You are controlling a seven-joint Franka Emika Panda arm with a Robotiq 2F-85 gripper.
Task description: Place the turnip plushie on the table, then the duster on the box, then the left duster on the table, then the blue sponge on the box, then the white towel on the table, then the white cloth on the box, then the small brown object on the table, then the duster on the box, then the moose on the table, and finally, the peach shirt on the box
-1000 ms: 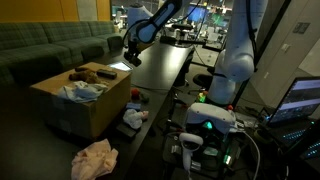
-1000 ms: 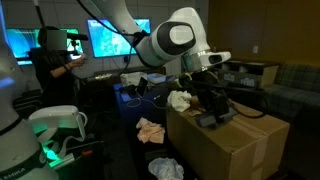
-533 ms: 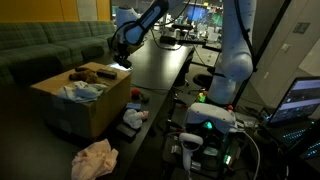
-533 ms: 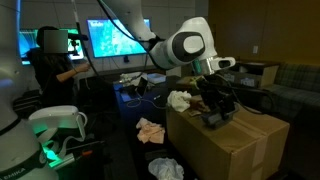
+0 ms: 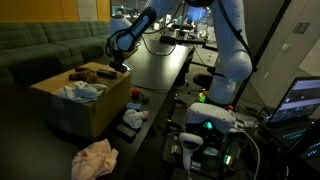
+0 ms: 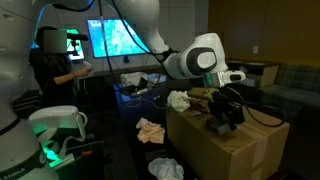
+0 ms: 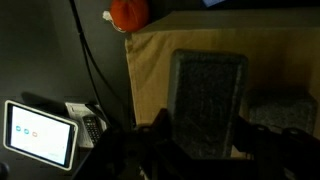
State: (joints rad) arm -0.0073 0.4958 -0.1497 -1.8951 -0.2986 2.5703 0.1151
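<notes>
My gripper is shut on a dark grey, speckled rectangular pad; whether it is a duster or the sponge I cannot tell. It hangs just above the tan box, near its far edge in the first exterior view, gripper and gripper. On the box lie the bluish white towel and the brown moose. The peach shirt is crumpled on the table in front of the box. The black table runs beside the box.
A white and red soft heap lies on the black table beside the box. An orange round thing shows past the box's edge. A lit tablet and a cable are beside the box. A green sofa stands behind.
The arm has moved a little across and down above the box, carrying the grey pad with it. The jaws keep the same width.
</notes>
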